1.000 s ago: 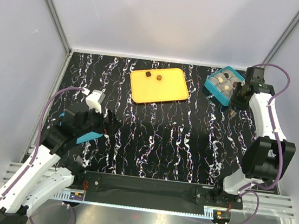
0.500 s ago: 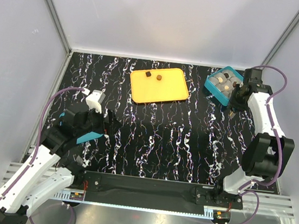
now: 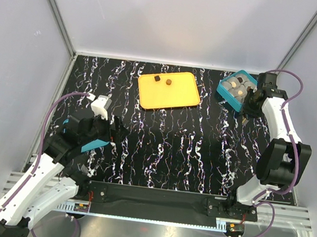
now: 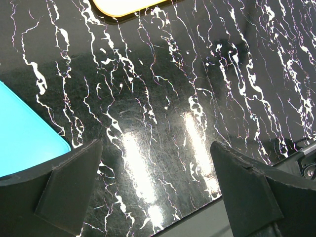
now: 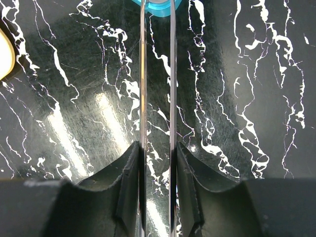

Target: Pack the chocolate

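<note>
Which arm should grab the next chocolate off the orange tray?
Probably right: the right pincer grips thin tweezers suited to the tiny chocolates; the left pincer is wide open and empty.

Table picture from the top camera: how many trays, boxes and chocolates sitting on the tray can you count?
Orange tray: 1
Teal box: 1
Chocolates on the tray: 2
Total: 4
The sweets inside the box are too small to count.
</note>
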`<action>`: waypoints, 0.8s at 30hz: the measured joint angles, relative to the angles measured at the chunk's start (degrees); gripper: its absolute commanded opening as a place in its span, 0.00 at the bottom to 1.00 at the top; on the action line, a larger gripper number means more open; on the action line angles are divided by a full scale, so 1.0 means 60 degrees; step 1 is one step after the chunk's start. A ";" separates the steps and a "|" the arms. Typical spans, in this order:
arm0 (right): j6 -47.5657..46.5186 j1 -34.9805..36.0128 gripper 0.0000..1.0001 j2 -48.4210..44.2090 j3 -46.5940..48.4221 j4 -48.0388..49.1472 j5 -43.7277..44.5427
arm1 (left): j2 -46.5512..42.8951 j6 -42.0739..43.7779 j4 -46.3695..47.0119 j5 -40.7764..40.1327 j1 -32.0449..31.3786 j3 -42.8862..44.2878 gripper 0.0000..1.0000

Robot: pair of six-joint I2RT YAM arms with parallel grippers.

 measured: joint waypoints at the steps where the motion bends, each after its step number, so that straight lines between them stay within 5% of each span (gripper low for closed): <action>1: -0.0004 0.0000 0.38 0.0000 0.0000 0.0007 -0.0025 | 0.0000 0.0000 0.0000 -0.0004 0.0000 0.0000 0.99; 24: 0.0000 0.0000 0.42 0.0000 0.0000 0.0029 -0.0084 | -0.0004 0.0000 0.0000 -0.0011 0.0000 0.0000 0.99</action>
